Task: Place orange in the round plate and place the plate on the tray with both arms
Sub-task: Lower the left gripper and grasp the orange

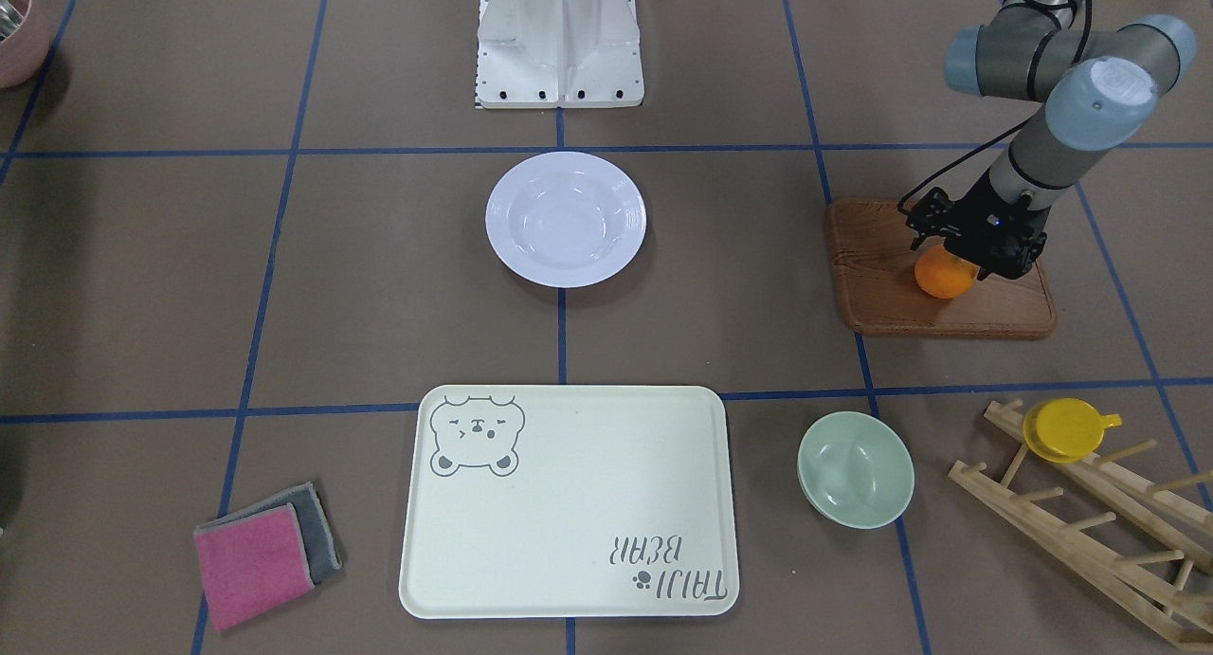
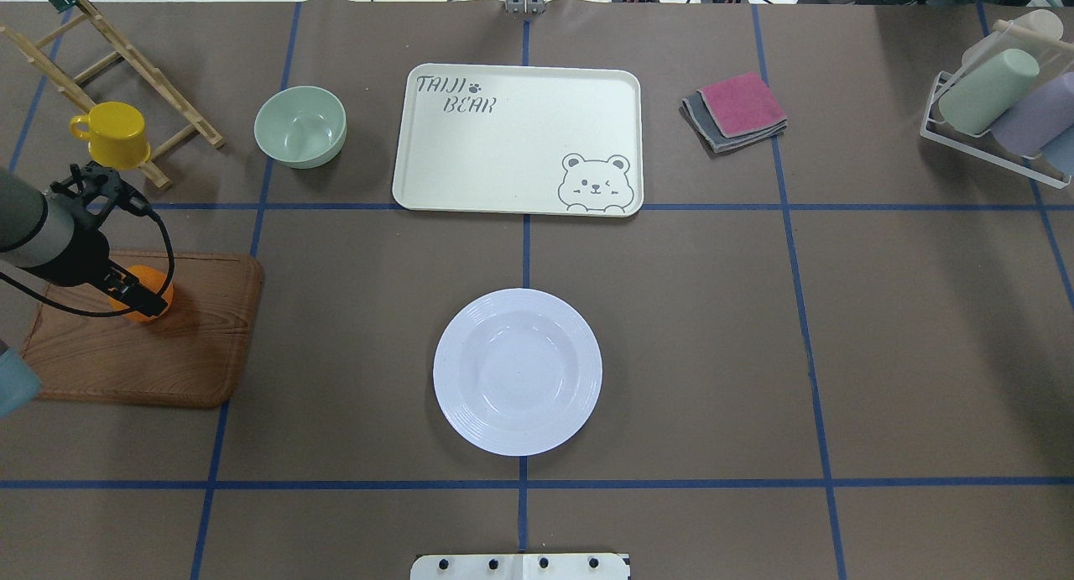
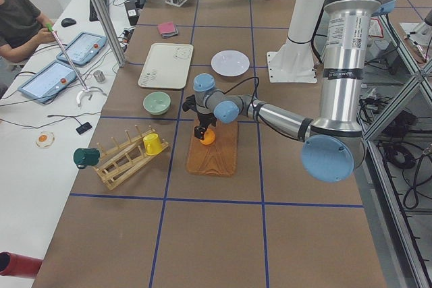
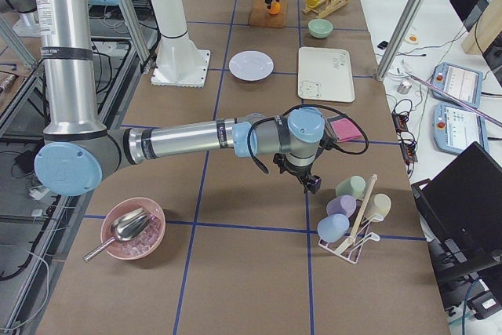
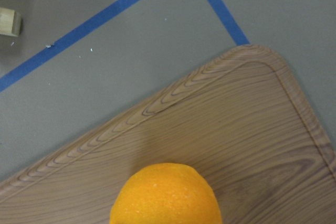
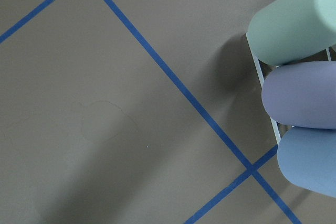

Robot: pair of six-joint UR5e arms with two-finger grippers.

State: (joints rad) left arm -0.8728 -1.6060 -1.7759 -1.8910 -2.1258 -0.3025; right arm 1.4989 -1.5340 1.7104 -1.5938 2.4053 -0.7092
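Note:
The orange [image 1: 945, 276] lies on the brown wooden board [image 1: 891, 300] at the table's left end. My left gripper [image 1: 955, 260] is lowered over it, with its black fingers down either side; whether they press on it I cannot tell. In the left wrist view the orange [image 5: 165, 195] fills the lower middle and no fingers show. The round plate [image 2: 518, 372] sits empty at mid-table in front of the robot base. Beyond it lies the empty tray [image 2: 503, 156]. My right gripper [image 4: 312, 184] hovers well above the table near the cup rack; I cannot tell its state.
A pale-green bowl [image 1: 855, 468] stands between tray and board. A yellow cup [image 1: 1066, 429] hangs on a wooden peg rack [image 1: 1090, 532]. Folded pink and grey cloths [image 2: 737, 110] lie beside the tray. A rack of pastel cups [image 2: 998, 110] and a pink bowl [image 4: 132, 229] are at the right end.

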